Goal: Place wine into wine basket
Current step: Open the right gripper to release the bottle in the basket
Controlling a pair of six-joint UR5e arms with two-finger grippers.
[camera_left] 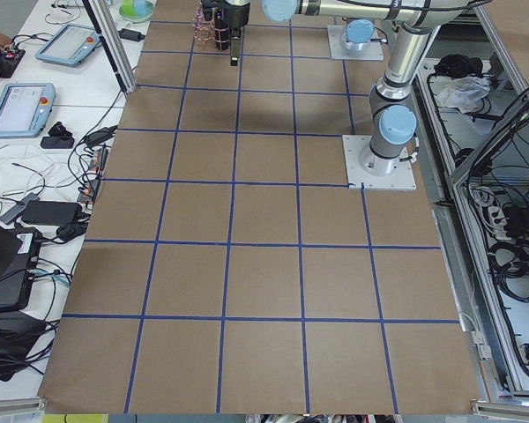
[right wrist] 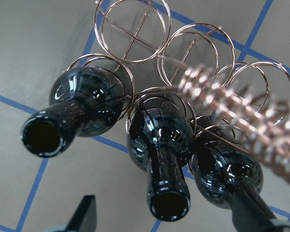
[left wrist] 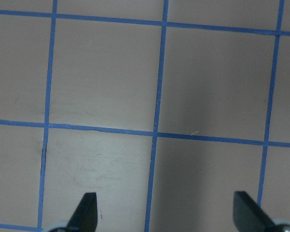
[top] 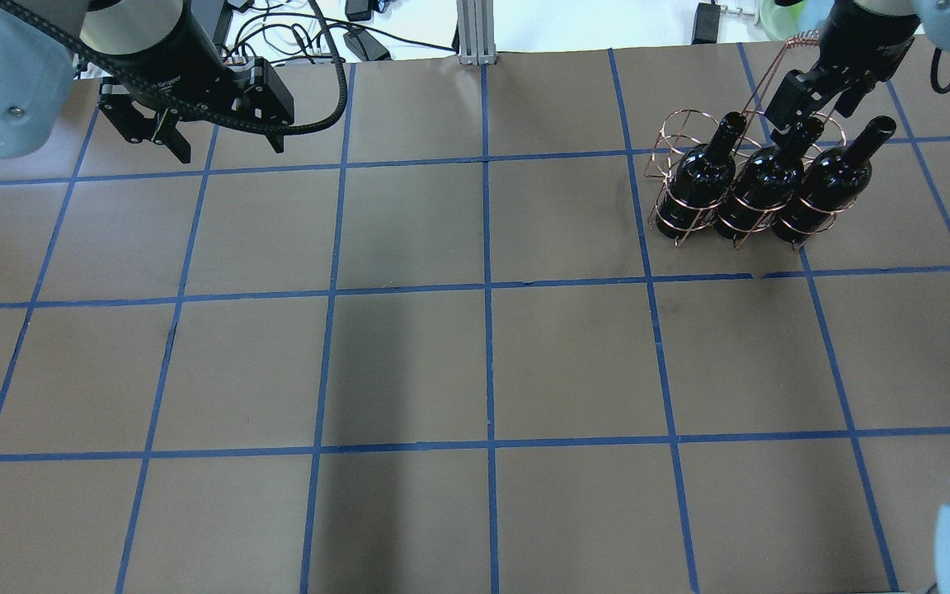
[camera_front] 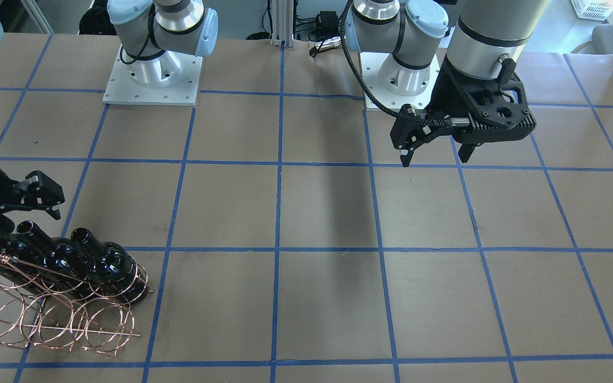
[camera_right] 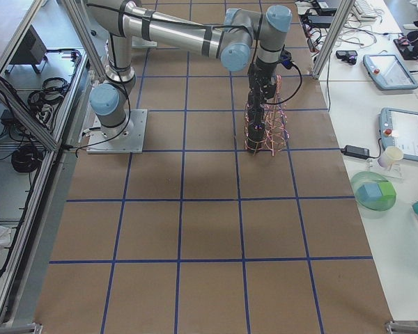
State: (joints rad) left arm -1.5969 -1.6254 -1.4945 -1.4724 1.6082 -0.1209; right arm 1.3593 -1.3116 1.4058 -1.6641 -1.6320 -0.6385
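Wine [top: 759, 188] in wine basket [top: 673, 144], just below right hand [top: 809, 111]

The left arm [camera_front: 490, 37] is stretched out from its own base, with the forearm set nearly level and the wrist pointed downward. The left gripper [camera_front: 435, 159] is held aloft with its jaws spread wide; in the left wrist view the two dark fingertips [left wrist: 87, 209] are seen far apart at the lower edge. The right arm [camera_right: 181, 31] is stretched far out from its base, the wrist bent steeply down at the end. The right gripper [top: 809, 111] is likewise held with its jaws parted wide.
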